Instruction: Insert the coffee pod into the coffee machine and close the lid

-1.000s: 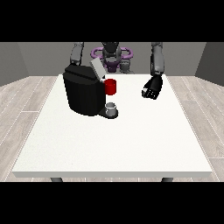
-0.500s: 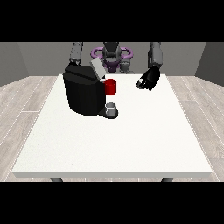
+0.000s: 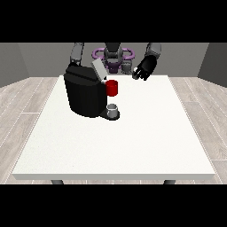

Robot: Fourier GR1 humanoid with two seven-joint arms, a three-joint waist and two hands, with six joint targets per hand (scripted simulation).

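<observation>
Coffee machine stands left of the frame's centre on the white table, a black block with its grey lid raised and tilted back at the upper edge; a red part juts from its front at the right, and it may be the pod or its holder, though I cannot tell which; below it a small grey cup sits on the machine's base.

The pod, judged as such things go, is light, stiff and smooth-walled, likely to slip if nipped at its taper; the rim or the straight sides look the best place to take it; the lid looks like a thin rigid flap, best pressed down near its free end.

The hand at the view's right hangs in the air above the table's far edge, right of the lid and well apart from it; whether its fingers are curled or straight I cannot tell, nor whether it carries anything. The other arm drops behind the machine at upper left, its hand hidden.

Between the visible hand and the lid nothing stands; the cup lies low and out of that path.
</observation>
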